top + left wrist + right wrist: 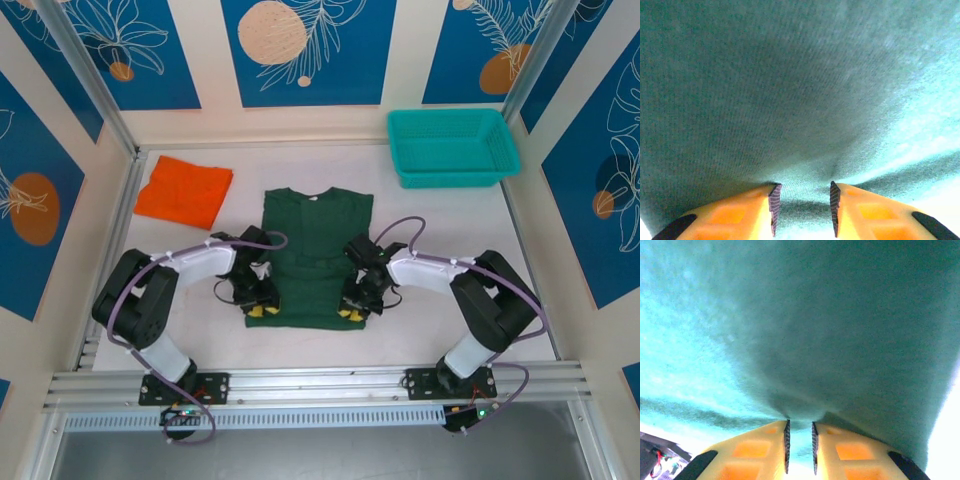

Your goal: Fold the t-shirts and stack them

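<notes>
White counter, boxed in by pale walls with blue leaf-print panels. A teal plastic mesh basket sits at the far right.

Green t-shirt lies flat at mid-counter, collar far, hem near. Its long axis runs straight away from the arm bases. The sleeves look tucked in, so the outline is roughly rectangular. Orange t-shirt is far left, already a compact folded pad, well apart from the green one.

Left arm is at the near-left hem corner and right arm at the near-right, one each, about equally near.

Left jaws: narrow, with green knit puckering down between the ribbed dark pads. Letting go of the hem, by the look of it.
Right jaws: narrower again, with cloth gathered into the slit between yellow fingers. Also letting go.

From both jaws the rest of the shirt stretches forward and overhead, toward the collar. Judgement: the fold turns on carrying the hem along that axis, both corners level.

Cloth is a soft, fine-ribbed jersey, matte and limp. It would likely sag between two grips.
</notes>
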`<action>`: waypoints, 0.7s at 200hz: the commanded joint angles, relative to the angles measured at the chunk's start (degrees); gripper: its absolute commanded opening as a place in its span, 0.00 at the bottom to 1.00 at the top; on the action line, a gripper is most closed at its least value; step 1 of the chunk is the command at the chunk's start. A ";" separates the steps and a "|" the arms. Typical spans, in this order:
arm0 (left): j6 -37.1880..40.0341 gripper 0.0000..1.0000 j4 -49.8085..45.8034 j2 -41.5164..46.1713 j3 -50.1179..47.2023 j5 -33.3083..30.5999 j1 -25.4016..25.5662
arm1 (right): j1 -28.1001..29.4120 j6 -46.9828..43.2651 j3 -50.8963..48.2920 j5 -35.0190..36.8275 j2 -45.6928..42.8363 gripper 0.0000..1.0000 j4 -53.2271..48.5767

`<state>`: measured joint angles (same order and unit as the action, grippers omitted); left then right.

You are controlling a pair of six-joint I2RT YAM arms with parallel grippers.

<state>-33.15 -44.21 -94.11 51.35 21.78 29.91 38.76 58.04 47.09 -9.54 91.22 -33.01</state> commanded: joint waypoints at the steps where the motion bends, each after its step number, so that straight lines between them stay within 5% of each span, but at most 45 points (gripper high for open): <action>1: -1.83 0.36 -5.78 0.68 4.18 -1.50 -0.15 | -1.19 -0.09 1.57 2.86 -1.35 0.24 -3.69; 140: -4.34 0.42 -4.96 -16.92 28.82 1.76 -6.06 | -16.43 -6.71 21.73 -2.90 15.49 0.20 -12.43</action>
<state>-37.43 -47.46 -109.40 76.01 23.09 25.54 24.60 52.84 65.43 -9.65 105.10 -41.93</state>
